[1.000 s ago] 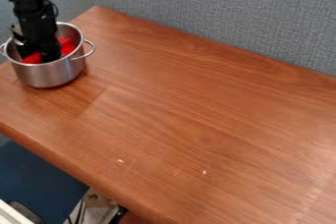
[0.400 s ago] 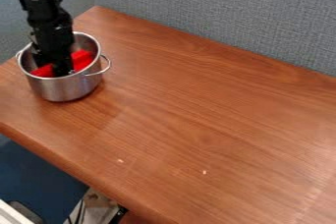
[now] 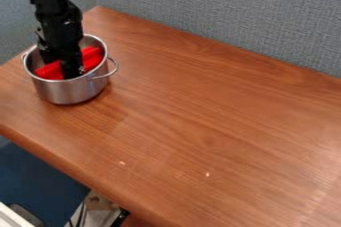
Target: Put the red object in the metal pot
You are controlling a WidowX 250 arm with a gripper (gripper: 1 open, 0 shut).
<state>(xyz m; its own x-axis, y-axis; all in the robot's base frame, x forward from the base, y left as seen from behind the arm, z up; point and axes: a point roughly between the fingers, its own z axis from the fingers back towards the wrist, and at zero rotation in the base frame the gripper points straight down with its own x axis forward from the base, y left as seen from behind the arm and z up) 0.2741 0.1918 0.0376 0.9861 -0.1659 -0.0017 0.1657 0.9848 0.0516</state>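
Reddish-brown wood tabletop (image 3: 213,121) runs out to a grey fabric partition (image 3: 240,12). Down at about ten o'clock, the black gripper (image 3: 70,69) has its fingertips inside the metal pot (image 3: 70,91), against the red object (image 3: 92,59); whether they grip it, or how wide they stand, can't be told. That block lies in the pot's mouth, showing on both sides of the fingers. Lifting with it pinched, or catching the rim, could drag the pot or pull the block out. Above, the arm (image 3: 51,2) drops nearly upright from eleven o'clock.
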